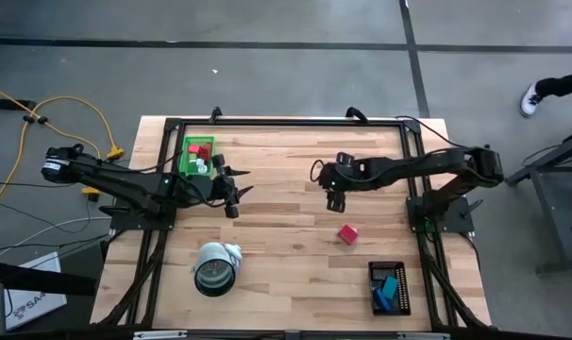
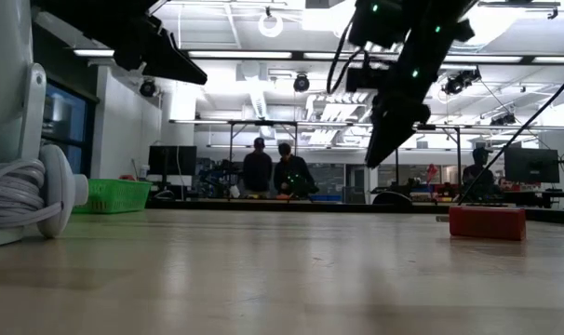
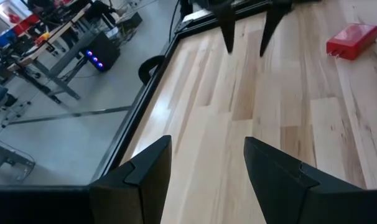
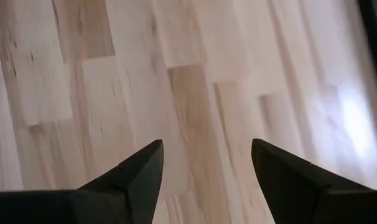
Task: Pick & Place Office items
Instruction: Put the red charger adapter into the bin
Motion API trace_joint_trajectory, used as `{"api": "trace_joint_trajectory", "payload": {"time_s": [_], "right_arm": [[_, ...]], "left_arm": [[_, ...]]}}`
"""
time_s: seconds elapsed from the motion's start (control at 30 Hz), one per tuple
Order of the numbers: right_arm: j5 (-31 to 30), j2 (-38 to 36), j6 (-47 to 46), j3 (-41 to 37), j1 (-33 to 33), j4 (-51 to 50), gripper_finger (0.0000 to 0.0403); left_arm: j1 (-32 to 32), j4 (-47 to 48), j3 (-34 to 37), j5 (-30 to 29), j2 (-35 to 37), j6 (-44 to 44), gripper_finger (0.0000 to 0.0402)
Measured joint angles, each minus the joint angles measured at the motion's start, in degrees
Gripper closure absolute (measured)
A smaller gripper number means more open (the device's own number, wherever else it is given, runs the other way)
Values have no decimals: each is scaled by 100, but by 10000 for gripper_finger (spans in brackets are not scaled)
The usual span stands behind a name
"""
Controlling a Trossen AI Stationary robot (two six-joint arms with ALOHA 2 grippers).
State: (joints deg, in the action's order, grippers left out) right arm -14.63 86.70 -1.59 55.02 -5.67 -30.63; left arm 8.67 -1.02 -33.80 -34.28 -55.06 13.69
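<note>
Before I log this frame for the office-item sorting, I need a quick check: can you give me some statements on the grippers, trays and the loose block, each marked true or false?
1. The right gripper is open and holds nothing. True.
2. The red block lies inside the black tray. False: it lies on the bare wooden table, apart from that tray.
3. The green tray holds red and white pieces. True.
4. The left gripper is shut on a blue piece. False: it is open and empty.
5. The white-and-grey roll sits in the green tray. False: it rests on the table near the front edge.
</note>
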Motion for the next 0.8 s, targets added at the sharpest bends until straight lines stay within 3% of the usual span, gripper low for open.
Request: {"api": "trace_joint_trajectory", "payload": {"time_s": [0.13, 0.43, 0.6, 0.8], "right_arm": [[-358, -227, -669, 376, 239, -767, 172], [-358, -537, -2356, 702, 636, -2158, 172], [222, -543, -3416, 700, 684, -3001, 172], [912, -543, -4010, 700, 957, -3038, 172]], "left_arm": [[0, 1, 0, -2, 1, -30, 209], [0, -10, 0, -2, -1, -50, 209], [28, -85, 0, -4, 1, -99, 209], [88, -79, 0, -2, 1, -338, 209]]}}
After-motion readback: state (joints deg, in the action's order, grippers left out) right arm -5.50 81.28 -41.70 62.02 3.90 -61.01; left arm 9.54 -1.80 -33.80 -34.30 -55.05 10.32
